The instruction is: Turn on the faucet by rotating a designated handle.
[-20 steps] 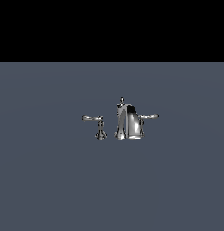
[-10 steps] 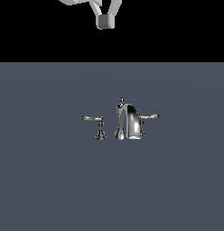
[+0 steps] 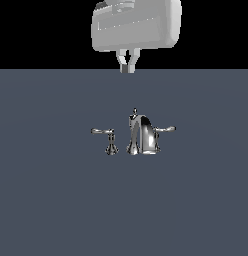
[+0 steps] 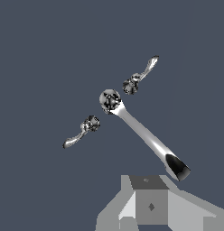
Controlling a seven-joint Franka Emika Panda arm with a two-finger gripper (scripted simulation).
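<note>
A chrome faucet [image 3: 142, 135] is seen standing mid-desk [image 3: 46, 200]. Its designated handle [image 3: 166, 129], on the exterior view's right, is untouched. The tool [image 3: 128, 68] is held high above, well apart, fingers nearly closed, empty. Reaching and rotating are left to do.

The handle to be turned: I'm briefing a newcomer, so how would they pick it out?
Find the small shiny chrome faucet on the dark grey surface. Beside its arched spout, on the exterior view's right, a slim chrome lever handle sticks out. Unlike the other chrome lever, which stands apart on a flared pedestal, this one shows hardly any base.
</note>
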